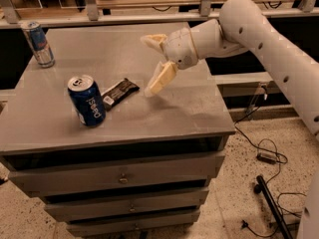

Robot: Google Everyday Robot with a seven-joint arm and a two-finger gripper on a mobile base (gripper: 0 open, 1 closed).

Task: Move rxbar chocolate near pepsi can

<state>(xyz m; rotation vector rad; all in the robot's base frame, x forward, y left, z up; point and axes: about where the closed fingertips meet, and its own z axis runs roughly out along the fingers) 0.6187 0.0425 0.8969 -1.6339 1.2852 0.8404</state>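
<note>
Matt plastic pincer over matt tabletop

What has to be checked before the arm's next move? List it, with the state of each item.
1. Gripper empty: ok. It is open above the table, to the right of the bar, with nothing between its fingers.
2. Rxbar chocolate near the pepsi can: ok. The bar lies flat right beside the can, its white end toward it.
3. Bar touching the can: cannot tell.
4. Pepsi can upright: ok.
5. Lower finger off the bar: ok. A strip of table shows between its tip and the bar's far end.
6. Silver-and-blue can out of the way: ok. It stands at the back left corner.
</note>
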